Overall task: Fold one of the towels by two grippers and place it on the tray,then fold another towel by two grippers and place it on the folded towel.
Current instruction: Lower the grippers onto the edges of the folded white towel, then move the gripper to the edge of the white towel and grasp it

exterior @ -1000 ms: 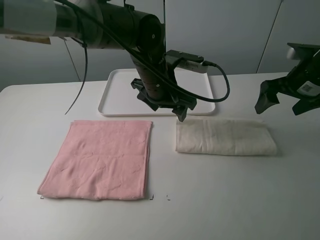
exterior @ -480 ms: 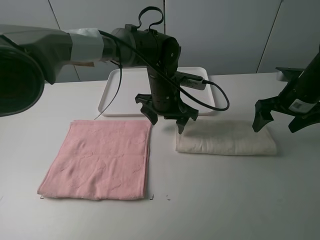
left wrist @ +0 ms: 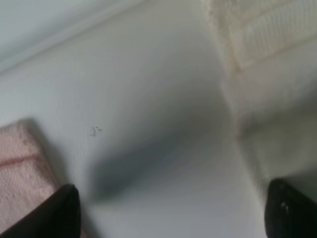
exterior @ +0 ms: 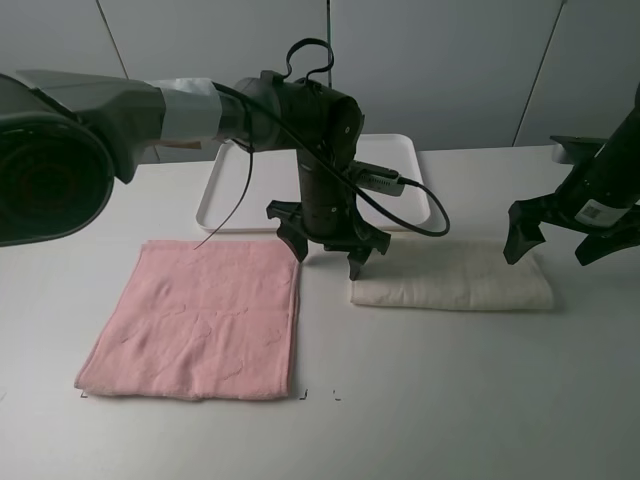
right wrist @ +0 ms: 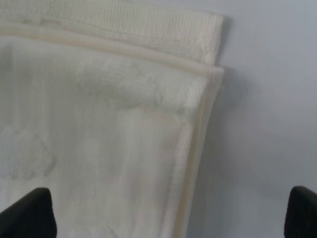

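Observation:
The cream towel point(exterior: 450, 280), folded into a long strip, lies on the table right of centre. My left gripper point(exterior: 325, 256) hangs open just above the table at the strip's left end, one finger over the gap beside the pink towel point(exterior: 195, 320). The left wrist view shows the cream towel's corner point(left wrist: 257, 49), the pink towel's edge point(left wrist: 20, 168) and the open left gripper point(left wrist: 173, 218). My right gripper point(exterior: 548, 256) is open over the strip's right end. Its wrist view shows the open right gripper point(right wrist: 163, 218) straddling the layered towel corner point(right wrist: 124, 124). The white tray point(exterior: 240, 180) sits behind, holding nothing.
The pink towel lies flat at the front left, unfolded. The left arm and its black cable point(exterior: 405, 215) hang over the tray's front edge. Bare white table point(exterior: 450, 400) stretches in front of both towels.
The left gripper has come down and forward from the tray's edge to the cream towel's left end. The right gripper has dropped over the towel's right end.

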`<action>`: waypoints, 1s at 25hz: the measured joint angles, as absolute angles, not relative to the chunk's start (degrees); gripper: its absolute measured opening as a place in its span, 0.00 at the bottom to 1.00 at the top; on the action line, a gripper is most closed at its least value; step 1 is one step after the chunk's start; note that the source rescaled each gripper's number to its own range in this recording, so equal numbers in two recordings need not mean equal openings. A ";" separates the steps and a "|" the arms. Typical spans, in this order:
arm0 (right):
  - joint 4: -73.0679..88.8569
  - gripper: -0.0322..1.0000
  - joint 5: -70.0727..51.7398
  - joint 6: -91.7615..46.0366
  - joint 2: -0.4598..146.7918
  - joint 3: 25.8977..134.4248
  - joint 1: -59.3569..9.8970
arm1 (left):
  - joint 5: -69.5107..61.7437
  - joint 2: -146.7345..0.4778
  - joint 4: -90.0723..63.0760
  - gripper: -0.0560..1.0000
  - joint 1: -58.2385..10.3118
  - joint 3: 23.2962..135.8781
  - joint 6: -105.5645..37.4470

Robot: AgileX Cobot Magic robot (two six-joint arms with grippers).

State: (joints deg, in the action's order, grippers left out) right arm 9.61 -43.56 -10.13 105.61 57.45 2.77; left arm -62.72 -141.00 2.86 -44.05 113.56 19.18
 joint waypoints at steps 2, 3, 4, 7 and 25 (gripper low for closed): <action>9.61 1.00 -43.56 -10.13 105.61 57.45 2.77 | -62.86 -141.12 2.97 0.96 -44.05 113.79 19.18; 9.61 1.00 -43.56 -10.13 105.61 57.45 2.77 | -62.86 -141.12 3.07 0.96 -44.05 113.79 19.18; 9.61 1.00 -43.56 -10.13 105.61 57.45 2.77 | -62.86 -141.12 3.08 0.96 -44.05 113.79 19.18; 9.61 1.00 -43.56 -10.13 105.61 57.45 2.77 | -62.86 -141.34 3.22 0.96 -44.05 113.79 19.18; 9.61 1.00 -43.08 -10.13 110.34 57.54 2.77 | -62.99 -141.34 3.22 0.96 -44.05 113.82 19.18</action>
